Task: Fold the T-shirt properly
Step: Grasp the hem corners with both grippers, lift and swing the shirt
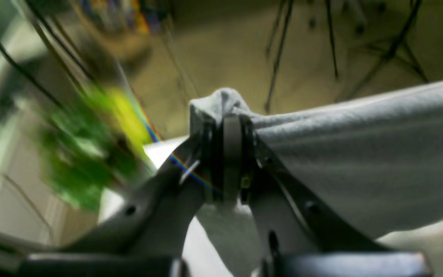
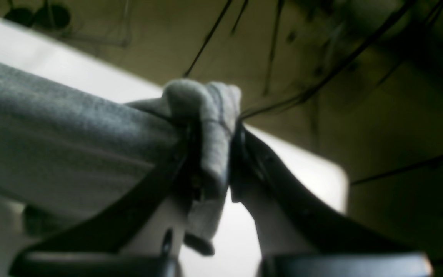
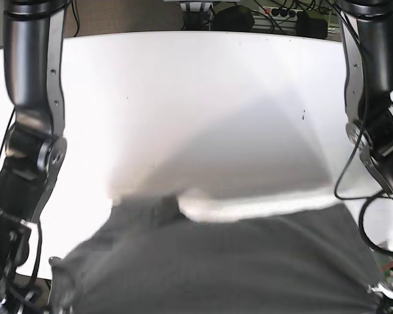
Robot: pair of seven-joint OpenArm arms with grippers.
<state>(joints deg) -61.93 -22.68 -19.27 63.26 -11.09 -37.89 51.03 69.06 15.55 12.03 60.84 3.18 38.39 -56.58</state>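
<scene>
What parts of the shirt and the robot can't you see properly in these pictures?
- Base view: the T-shirt is smeared by motion blur and cut off by the bottom edge, so its sleeves and collar cannot be made out.
- Base view: both grippers are out of the frame.
- Left wrist view: the left gripper pinches cloth, but which corner cannot be told; the background is blurred.
- Right wrist view: the right gripper grips bunched cloth; the picture is dark and soft.
</scene>
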